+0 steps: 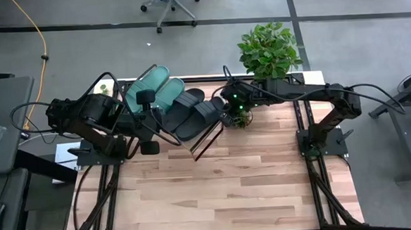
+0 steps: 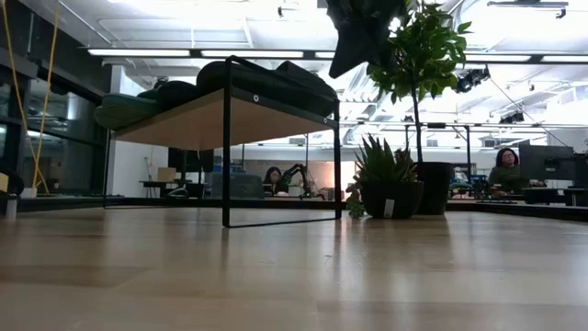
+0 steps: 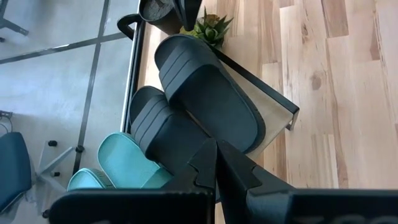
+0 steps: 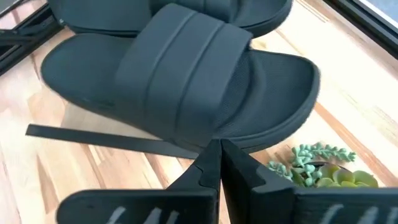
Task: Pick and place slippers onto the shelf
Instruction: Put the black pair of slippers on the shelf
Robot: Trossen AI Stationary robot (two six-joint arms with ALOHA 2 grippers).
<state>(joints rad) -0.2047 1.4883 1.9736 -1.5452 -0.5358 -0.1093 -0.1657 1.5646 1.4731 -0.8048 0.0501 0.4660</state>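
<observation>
Right arm's fingers (image 4: 219,163) pressed together, empty, over outer black slipper (image 4: 186,81); left fingers (image 3: 216,167) likewise.

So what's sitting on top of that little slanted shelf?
Four slippers lie side by side on the shelf: two teal slippers, two black slippers. The left arm hides part of them.

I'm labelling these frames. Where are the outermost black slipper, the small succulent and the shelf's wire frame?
Black foam slide slipper (image 4: 186,81): right wrist view, on its wide strap.
Small green succulent plant (image 4: 323,168): right wrist view, on its leaves.
Thin black wire shelf frame (image 2: 226,156): low view, front upright leg.
</observation>
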